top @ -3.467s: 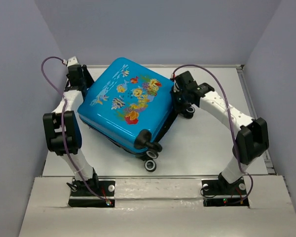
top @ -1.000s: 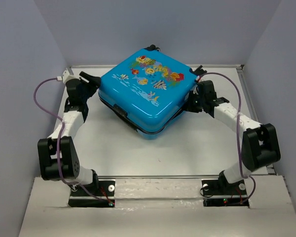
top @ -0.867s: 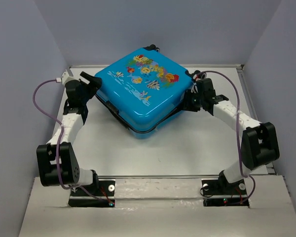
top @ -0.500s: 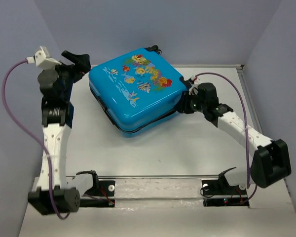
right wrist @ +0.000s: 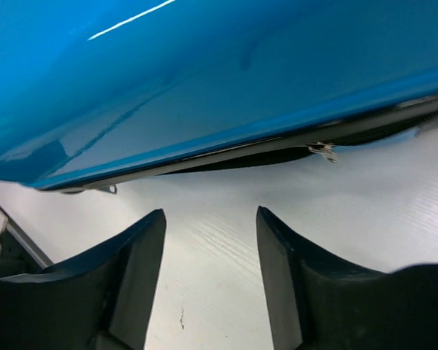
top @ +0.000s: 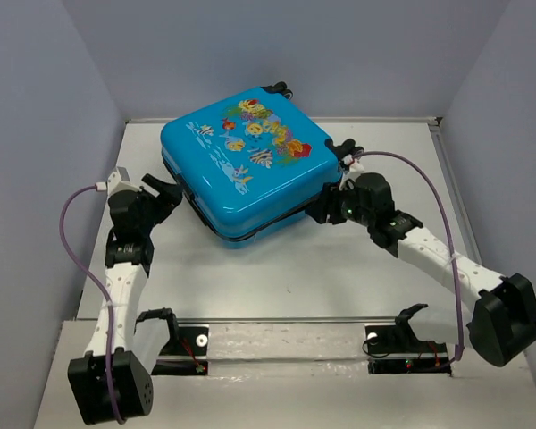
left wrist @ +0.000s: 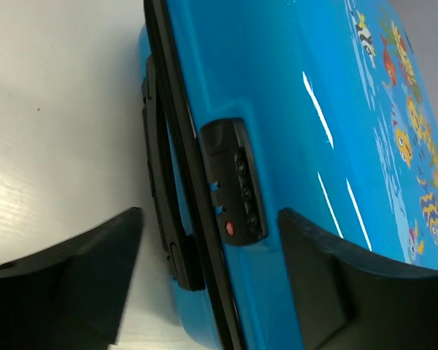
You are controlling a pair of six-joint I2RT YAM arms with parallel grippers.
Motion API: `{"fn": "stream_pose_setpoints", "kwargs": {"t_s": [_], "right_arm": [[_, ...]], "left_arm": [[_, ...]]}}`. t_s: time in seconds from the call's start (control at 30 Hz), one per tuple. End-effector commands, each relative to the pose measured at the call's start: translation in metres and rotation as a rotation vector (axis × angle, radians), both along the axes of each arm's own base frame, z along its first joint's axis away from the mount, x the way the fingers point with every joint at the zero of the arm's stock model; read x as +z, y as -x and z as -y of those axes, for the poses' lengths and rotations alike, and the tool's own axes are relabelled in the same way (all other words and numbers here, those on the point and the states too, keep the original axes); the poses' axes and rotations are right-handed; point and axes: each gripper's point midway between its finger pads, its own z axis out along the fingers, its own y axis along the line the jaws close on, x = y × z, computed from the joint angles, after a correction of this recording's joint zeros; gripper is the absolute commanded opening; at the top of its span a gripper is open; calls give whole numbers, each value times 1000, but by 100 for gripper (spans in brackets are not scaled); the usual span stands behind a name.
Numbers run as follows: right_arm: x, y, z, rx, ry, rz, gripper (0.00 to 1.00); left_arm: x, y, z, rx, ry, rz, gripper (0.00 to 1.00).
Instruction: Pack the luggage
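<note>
The luggage [top: 241, 165], a bright-blue hard-shell suitcase, lies flat at the back middle of the table with its fish print facing up. My left gripper [top: 165, 192] stands open just off its left side. In the left wrist view the gripper [left wrist: 208, 273] frames the black lock [left wrist: 233, 193] and side handle [left wrist: 160, 211] without touching them. My right gripper [top: 326, 207] is open just off the suitcase's right corner. Only bare table shows between its fingers [right wrist: 210, 240]. Above them is the luggage's blue shell [right wrist: 204, 95], with a dark gap along the seam and a zipper pull [right wrist: 321, 151].
Grey walls close in the table on the left, back and right. A metal rail [top: 456, 197] runs along the table's right edge. The suitcase's wheels [top: 277, 88] point at the back wall. A raised ledge [top: 277, 335] holds both arm bases.
The suitcase swung anticlockwise and to the back, then stayed still. My left arm rose, then dropped back to the near left of it. My right gripper opened and drew slightly away from the corner.
</note>
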Motion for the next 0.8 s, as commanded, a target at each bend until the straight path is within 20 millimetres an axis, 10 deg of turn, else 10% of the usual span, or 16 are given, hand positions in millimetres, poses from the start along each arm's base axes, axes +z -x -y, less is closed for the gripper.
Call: {"fn": "stream_pose_setpoints", "kwargs": {"t_s": [0.0, 0.2, 0.77], "right_arm": [[14, 22, -59, 203, -59, 103, 56], [13, 40, -129, 285, -89, 191, 51], [-36, 32, -166, 267, -111, 284, 57]], "left_arm": [[33, 11, -13, 111, 51, 180, 76], [0, 7, -1, 66, 181, 147, 71], [-69, 13, 35, -78, 304, 45, 41]]}}
